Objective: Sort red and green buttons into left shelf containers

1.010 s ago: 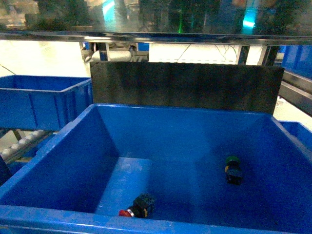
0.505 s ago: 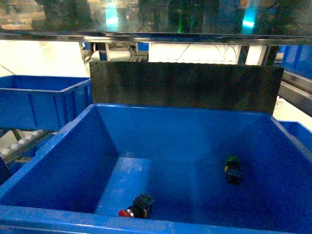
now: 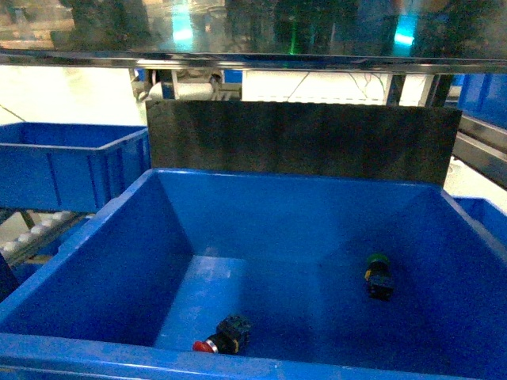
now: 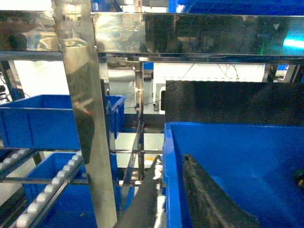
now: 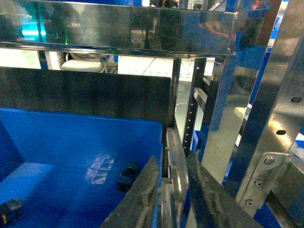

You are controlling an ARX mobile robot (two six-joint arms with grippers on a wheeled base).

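The red button (image 3: 215,339) lies on its side near the front wall of the big blue bin (image 3: 119,229) in front of me. The green button (image 3: 379,276) lies further right on that bin's floor. The right wrist view shows both the green button (image 5: 127,175) and the red button (image 5: 9,209). A left shelf container (image 3: 63,162) stands at the left, and a second one sits below the upper container (image 4: 42,118). My left gripper (image 4: 172,158) is open, level with the bin's left rim. My right gripper (image 5: 172,157) is open by the bin's right edge. Neither gripper holds anything, and neither appears in the head view.
A dark panel (image 3: 301,138) stands behind the big bin. Shiny steel shelf posts (image 4: 88,118) and a shelf beam (image 3: 253,57) frame the space. Roller rails (image 4: 52,185) run beside the lower left bin. Another steel upright (image 5: 270,109) stands close on the right.
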